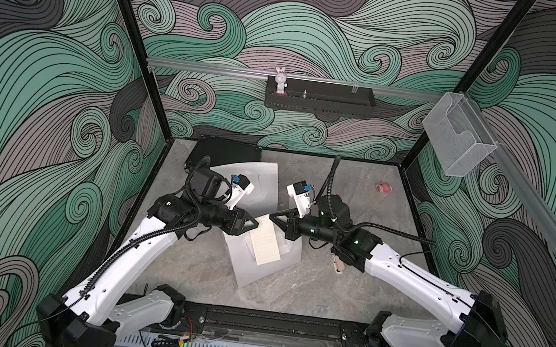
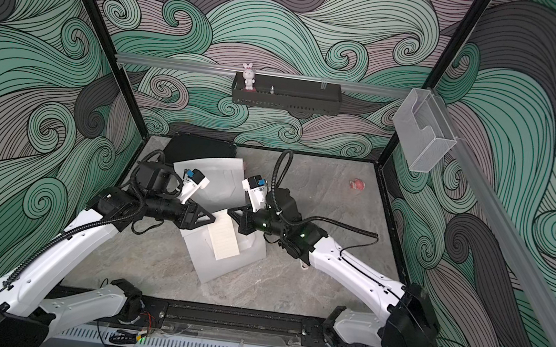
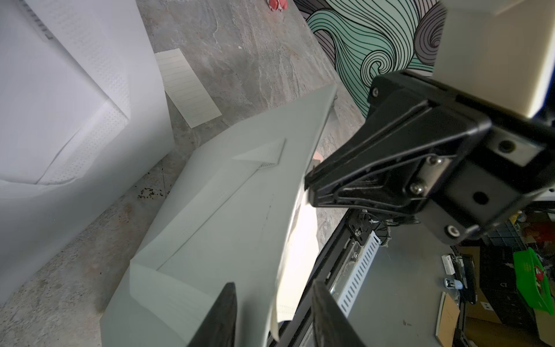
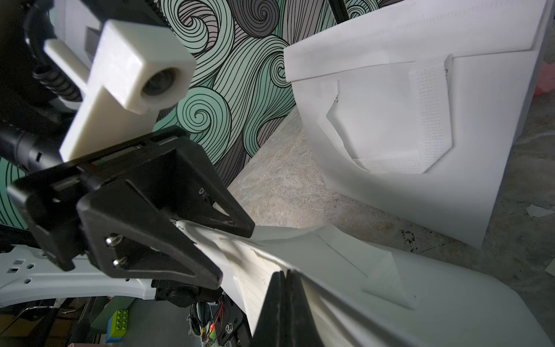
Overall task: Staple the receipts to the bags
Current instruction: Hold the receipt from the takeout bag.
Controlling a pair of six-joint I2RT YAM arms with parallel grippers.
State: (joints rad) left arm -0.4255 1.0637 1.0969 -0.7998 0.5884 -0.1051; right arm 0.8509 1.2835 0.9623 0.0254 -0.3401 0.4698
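Observation:
A white bag [image 1: 257, 269] [image 2: 222, 265] lies mid-table with a cream receipt [image 1: 265, 243] [image 2: 224, 238] on it. Its far edge is lifted. My right gripper [image 1: 273, 217] [image 4: 283, 272] is shut on that edge, pinching bag [image 4: 390, 285] and receipt [image 4: 252, 279] together. My left gripper [image 1: 255, 222] [image 3: 274, 284] faces it with jaws apart; the edge of the bag [image 3: 225, 210] and the receipt [image 3: 303, 240] pass between them. A second bag [image 1: 261, 179] [image 3: 60, 105] lies behind, and another receipt [image 3: 187, 87] rests on the table beside it.
A black case [image 1: 221, 151] sits at the back left, partly under the far bag. A small red-and-white object [image 1: 384, 188] lies at the back right. A pinkish-beige object [image 1: 338, 263] shows under my right forearm. A black shelf [image 1: 317, 105] hangs on the back wall.

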